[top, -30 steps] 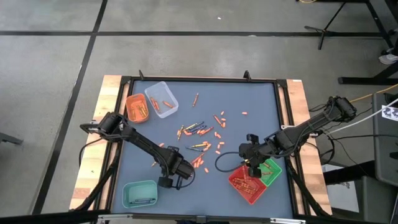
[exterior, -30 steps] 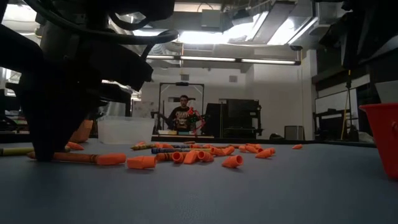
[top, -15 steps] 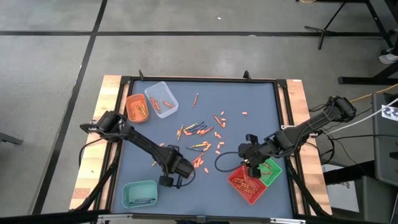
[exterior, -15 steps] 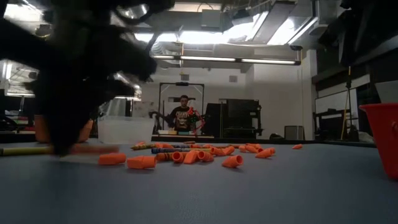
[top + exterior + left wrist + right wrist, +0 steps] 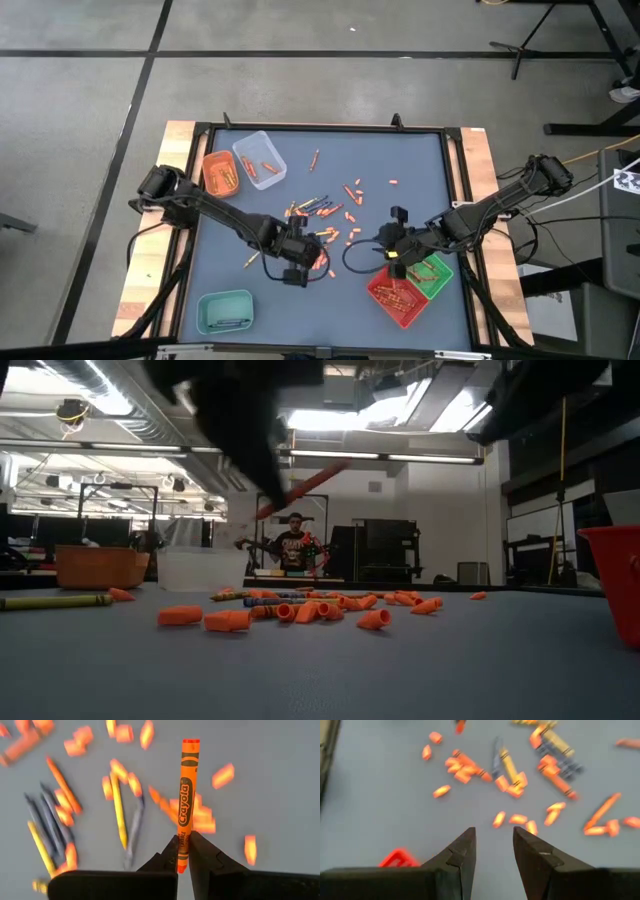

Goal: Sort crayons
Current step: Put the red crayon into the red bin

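Many crayons (image 5: 322, 212) and short orange pieces lie loose on the blue mat's middle; the low view shows them in a row (image 5: 300, 610). My left gripper (image 5: 310, 256) hangs above the mat near them, shut on one orange crayon (image 5: 186, 795), which also shows in the low view (image 5: 305, 485). My right gripper (image 5: 390, 238) is open and holds nothing (image 5: 494, 835). It hovers just beyond the red tray (image 5: 398, 296) and green tray (image 5: 437, 274). My left gripper pinches the orange crayon near its one end (image 5: 182, 851) between the two fingers. The fingers slant down from the table's left, and the crayon lies across their line, its long end rising toward the table's right. It is lifted clear of the mat and tilted (image 5: 305, 485).
An orange tray (image 5: 221, 172) and a clear tray (image 5: 260, 158) stand at the far left, a teal tray (image 5: 225, 312) at the near left. A yellow crayon (image 5: 55, 601) lies apart at the left. A black cable loop (image 5: 352, 260) hangs by my right gripper.
My left gripper has risen from the mat and gone toward the table's right and far side, tipping less steeply. The long orange crayon that lay on the mat under it has come up with it and now hangs clear and tilted.
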Robot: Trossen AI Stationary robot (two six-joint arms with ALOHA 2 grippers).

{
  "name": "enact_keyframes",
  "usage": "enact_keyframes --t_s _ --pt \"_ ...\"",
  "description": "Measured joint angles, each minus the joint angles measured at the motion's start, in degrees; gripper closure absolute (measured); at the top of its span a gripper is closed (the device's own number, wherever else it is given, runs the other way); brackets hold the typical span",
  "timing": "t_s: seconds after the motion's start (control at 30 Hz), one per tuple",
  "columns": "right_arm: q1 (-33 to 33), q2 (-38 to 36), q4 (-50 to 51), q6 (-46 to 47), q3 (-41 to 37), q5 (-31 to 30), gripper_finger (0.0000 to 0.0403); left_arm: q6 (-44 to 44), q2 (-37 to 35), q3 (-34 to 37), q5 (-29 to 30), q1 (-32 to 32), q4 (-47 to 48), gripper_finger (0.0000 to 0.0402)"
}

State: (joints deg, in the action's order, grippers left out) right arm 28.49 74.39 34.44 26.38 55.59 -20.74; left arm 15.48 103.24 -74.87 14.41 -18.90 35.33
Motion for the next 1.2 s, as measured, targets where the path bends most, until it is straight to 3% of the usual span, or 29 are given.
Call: enact_keyframes --t_s 0.13,0.33,0.63,1.03,1.2 --pt "0.0 0.0 -3.2 -4.3 0.0 -4.0 0.0274 -3.6 0.0 0.0 1.8 0.9 -8.1 0.0393" --pt "0.0 0.0 -9.0 -10.7 0.0 -4.2 0.0274 -9.2 -0.1 0.0 5.1 2.2 -21.1 0.0393" --pt "0.0 0.0 -15.8 -18.8 0.0 -4.2 0.0274 -17.4 -0.1 -0.1 5.1 2.9 -34.1 0.0392" --pt "0.0 0.0 -22.1 -24.9 0.0 -4.2 0.0276 -17.8 -0.1 -0.1 5.1 3.0 -36.0 0.0392" --pt "0.0 0.0 -22.1 -25.3 0.0 -4.1 0.0314 -17.7 -0.1 -0.1 5.0 3.0 -36.0 0.0392"
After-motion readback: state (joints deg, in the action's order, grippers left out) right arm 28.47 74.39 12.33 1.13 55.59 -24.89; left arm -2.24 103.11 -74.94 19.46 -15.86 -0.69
